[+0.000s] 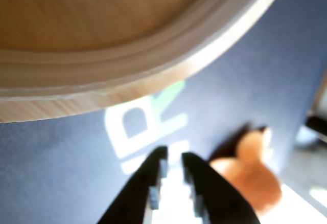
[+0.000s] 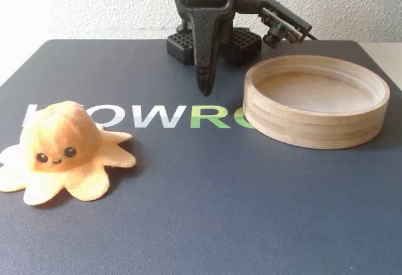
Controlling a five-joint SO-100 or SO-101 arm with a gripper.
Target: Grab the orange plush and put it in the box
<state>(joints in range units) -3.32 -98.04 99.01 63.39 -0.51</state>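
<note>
On the dark mat [image 2: 207, 212] the orange plush [image 2: 61, 151] sits at the fixed view's left, well apart from the box [image 2: 317, 108] on the right; nothing grabbed yet. Gripper [image 2: 205, 90] hangs tip-down between them, empty, jaws nearly together with a thin gap in the wrist view [image 1: 173, 157]. Step in hand looks like the reach: spread jaws first, swing toward the plush, come down over the rounded head, not the flat tentacles. Open mat all the way there. Later carry must lift clear of the box's thick rim
</note>
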